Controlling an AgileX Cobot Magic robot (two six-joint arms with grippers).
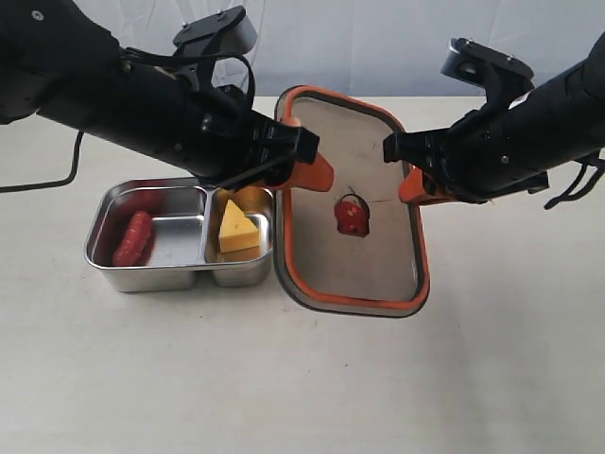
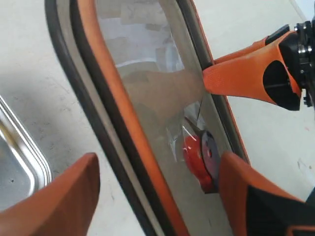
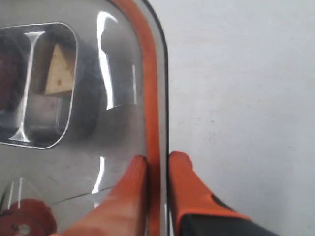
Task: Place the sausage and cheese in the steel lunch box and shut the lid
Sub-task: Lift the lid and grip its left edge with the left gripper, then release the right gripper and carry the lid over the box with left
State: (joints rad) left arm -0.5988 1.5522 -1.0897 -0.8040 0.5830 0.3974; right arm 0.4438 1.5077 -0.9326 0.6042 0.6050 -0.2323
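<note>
Pinched at its right rim by the right pincer (image 3: 158, 158), jaws narrow: the lid (image 1: 369, 260). Left rim between the wide-spread fingers (image 2: 74, 196) of the left pincer (image 2: 160, 164); contact there hard to tell. Seal side facing up, long axis toward the far edge of the tabletop (image 1: 302, 397), just beside the steel lunch box (image 1: 180, 272). Sausage (image 1: 133, 238) in left compartment, cheese (image 1: 236, 230) in right. Left fingertips partly hidden in exterior view.
</note>
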